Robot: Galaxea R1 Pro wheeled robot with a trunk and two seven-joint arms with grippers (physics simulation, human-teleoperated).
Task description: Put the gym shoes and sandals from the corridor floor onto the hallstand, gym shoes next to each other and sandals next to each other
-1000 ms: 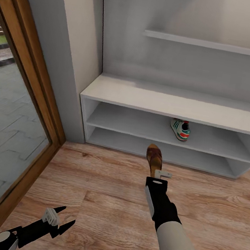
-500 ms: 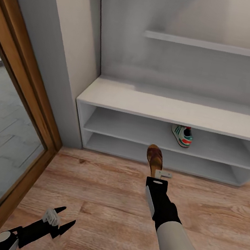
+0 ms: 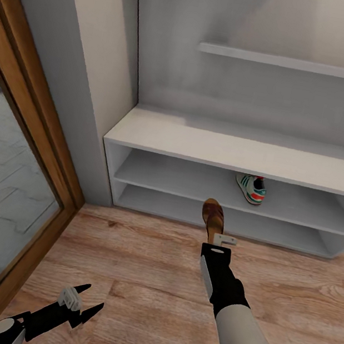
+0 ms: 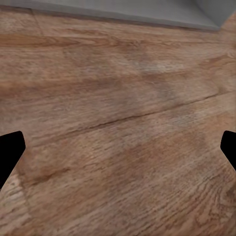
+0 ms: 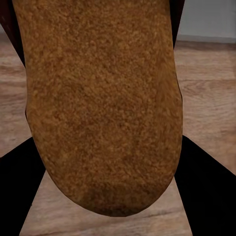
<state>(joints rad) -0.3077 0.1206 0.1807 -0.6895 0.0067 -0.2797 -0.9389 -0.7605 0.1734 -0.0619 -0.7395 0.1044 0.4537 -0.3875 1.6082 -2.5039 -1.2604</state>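
One gym shoe (image 3: 250, 187) is already seen on the hallstand's (image 3: 238, 150) upper shelf, while one sandal (image 3: 212, 218) is held clamped in the right gripper (image 3: 218, 239) above the corridor floor (image 3: 140, 256), the left gripper (image 3: 81, 303) spread empty; the other shoes remain to be placed.

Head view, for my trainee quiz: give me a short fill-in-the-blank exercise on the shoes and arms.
1. The right gripper holds a brown ____.
2. The gym shoe sits on the hallstand's ____ shelf slot.
3. The left gripper hangs over the floor with jaws ____.

Missing words: sandal; upper; open
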